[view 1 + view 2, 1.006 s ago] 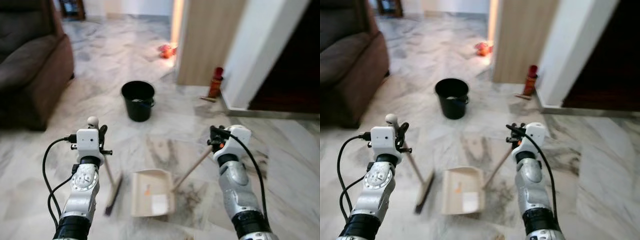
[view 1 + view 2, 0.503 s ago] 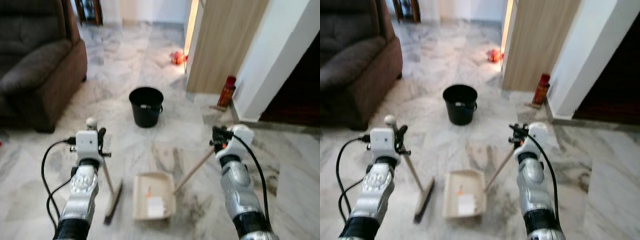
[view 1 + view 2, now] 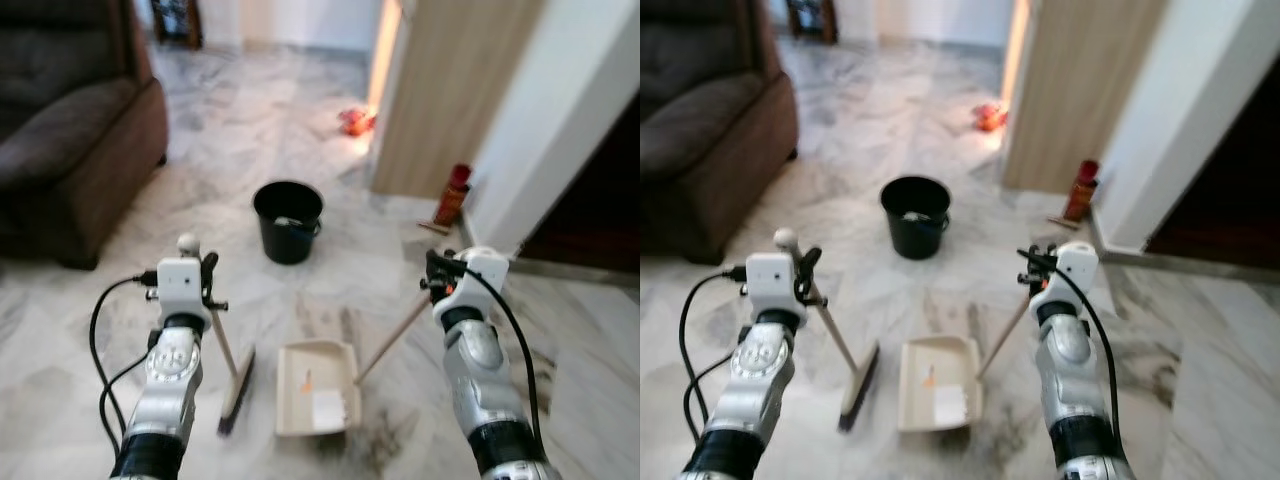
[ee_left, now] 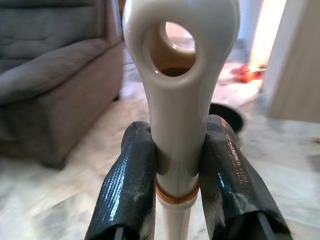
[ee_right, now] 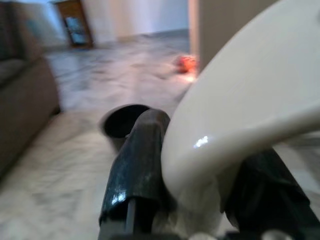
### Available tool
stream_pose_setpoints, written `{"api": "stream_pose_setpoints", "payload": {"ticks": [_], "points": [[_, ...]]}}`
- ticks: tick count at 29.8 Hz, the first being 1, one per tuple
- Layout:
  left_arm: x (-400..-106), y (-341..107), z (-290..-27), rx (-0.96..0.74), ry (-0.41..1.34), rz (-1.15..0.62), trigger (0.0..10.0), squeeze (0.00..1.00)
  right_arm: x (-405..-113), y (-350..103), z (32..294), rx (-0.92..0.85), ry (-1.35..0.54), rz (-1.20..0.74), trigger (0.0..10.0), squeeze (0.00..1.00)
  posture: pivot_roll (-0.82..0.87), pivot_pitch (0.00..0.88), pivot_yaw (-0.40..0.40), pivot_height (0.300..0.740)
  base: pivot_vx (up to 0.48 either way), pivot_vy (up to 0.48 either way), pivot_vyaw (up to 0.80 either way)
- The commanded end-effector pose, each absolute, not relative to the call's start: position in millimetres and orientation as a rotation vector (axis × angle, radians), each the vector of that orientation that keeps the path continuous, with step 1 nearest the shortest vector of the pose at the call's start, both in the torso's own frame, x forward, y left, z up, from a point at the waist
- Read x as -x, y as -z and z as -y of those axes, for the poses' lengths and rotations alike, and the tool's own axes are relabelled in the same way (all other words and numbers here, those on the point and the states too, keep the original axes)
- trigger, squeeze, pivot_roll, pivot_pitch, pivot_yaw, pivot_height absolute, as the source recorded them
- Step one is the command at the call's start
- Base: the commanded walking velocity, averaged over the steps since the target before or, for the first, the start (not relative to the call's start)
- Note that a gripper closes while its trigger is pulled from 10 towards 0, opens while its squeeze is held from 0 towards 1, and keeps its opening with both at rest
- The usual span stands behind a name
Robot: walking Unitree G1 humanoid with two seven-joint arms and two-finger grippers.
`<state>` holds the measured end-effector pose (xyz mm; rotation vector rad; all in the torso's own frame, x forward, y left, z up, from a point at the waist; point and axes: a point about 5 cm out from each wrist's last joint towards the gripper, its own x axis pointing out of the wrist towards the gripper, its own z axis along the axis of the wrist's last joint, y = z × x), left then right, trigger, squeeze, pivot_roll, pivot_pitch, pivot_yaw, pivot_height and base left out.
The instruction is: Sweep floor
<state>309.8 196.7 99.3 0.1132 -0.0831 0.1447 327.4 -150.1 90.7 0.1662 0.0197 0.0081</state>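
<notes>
Left wrist view, broom (image 4: pixel 181 95) clamped in left hand (image 4: pixel 175 200)

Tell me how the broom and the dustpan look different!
The broom ends in a narrow brush head touching the floor, while the dustpan is a wide cream tray lying flat. The broom's stick is held by the left gripper, the dustpan's by the right gripper. The dustpan holds bits of litter; the broom holds none. Both have long slanting handles.

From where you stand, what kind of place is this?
Probably a living room in a home: a brown sofa on the left, a marble floor, and a doorway on the right, with a black bucket ahead.
</notes>
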Motion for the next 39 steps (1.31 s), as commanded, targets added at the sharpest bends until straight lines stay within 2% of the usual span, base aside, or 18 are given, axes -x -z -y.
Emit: {"api": "stream_pose_setpoints", "payload": {"ticks": [1,4,39], "points": [[-314.0,-109.5,-191.8,-0.134,-0.127,0.131,10.0,0.00,-330.7,-104.0,152.3,-0.204,-0.007,0.045,10.0,0.00,0.03,0.000,-0.036,0.740,0.285,0.000,0.80],[-313.9,-109.4,-192.1,-0.134,-0.125,0.129,10.0,0.00,-330.8,-104.1,150.2,-0.207,-0.011,0.044,10.0,0.00,0.03,0.000,-0.033,0.740,0.289,0.000,0.63],[-315.9,-111.3,-192.5,-0.135,-0.130,0.128,10.0,0.00,-330.4,-104.1,148.5,-0.196,-0.038,0.037,10.0,0.00,0.03,0.035,-0.030,0.740,0.300,0.000,0.00]]}}
